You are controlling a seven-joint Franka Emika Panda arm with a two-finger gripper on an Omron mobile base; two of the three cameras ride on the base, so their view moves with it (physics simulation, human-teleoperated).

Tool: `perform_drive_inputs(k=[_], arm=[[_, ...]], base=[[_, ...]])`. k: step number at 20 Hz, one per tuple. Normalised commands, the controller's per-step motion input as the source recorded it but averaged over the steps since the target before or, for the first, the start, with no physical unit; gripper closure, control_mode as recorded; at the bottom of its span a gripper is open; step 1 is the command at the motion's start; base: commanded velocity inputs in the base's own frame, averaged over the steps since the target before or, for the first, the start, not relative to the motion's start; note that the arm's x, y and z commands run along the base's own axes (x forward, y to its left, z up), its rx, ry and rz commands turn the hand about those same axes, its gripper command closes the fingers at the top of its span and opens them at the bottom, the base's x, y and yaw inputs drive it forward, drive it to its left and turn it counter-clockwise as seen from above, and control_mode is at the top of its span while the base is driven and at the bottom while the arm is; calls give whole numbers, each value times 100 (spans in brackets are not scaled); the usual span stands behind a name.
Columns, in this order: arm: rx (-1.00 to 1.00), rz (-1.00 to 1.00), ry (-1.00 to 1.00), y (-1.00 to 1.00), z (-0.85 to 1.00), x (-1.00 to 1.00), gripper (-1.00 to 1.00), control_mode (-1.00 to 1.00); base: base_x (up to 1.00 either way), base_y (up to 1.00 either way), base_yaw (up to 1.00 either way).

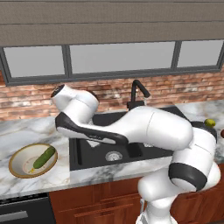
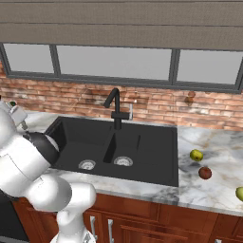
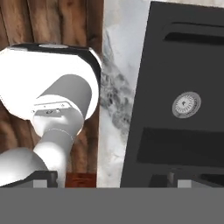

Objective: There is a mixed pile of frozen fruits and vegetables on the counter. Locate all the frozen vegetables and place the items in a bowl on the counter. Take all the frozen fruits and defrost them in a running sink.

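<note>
the arm is folding low over the black sink [image 1: 131, 144], its forearm stretching across the left basin, and the hand camera is looking straight down at a round steel drain [image 3: 187, 104] and the marble strip along the counter's front edge. the gripper [image 3: 111, 180] is showing just its two dark tips at the bottom of the hand view, standing wide apart with nothing between them. over on the left end of the counter [image 1: 35, 131], near the front edge, the bowl [image 1: 17, 168] is sitting with the long green cucumber-like piece [image 1: 44, 157] lying tilted inside it, one end leaning up toward the right rim. to the right of the sink, on the right stretch of the counter, a yellow-green ball [image 2: 196, 154] is resting just beside the basin's right rim, the dark red ball [image 2: 205, 172] is sitting near it and a little closer to the front edge, and a second yellow-green ball [image 2: 240, 193] is lying farther right, cut by the frame edge. the black gooseneck tap [image 2: 114, 108] is standing at the back edge of the sink, between the two basins; whether water is running i cannot tell.
</note>
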Motion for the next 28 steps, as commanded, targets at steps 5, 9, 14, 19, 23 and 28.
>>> perform_drive_inputs(k=[5, 9, 14, 19, 23, 28], arm=[[1, -23, -10, -86, 7, 0, -100, -100], [0, -29, -5, -68, 10, 0, -100, -100], [0, -33, -6, -72, 14, 0, -100, -100], [0, -38, -2, -56, 6, 0, -100, -100], [0, -40, 0, -60, 0, 0, -100, -100], [0, -43, 0, -69, 0, -6, -100, -100]], base=[[0, 0, 0], [0, 0, 0], [0, 0, 0], [0, 0, 0], [0, 0, 0], [0, 0, 0]])
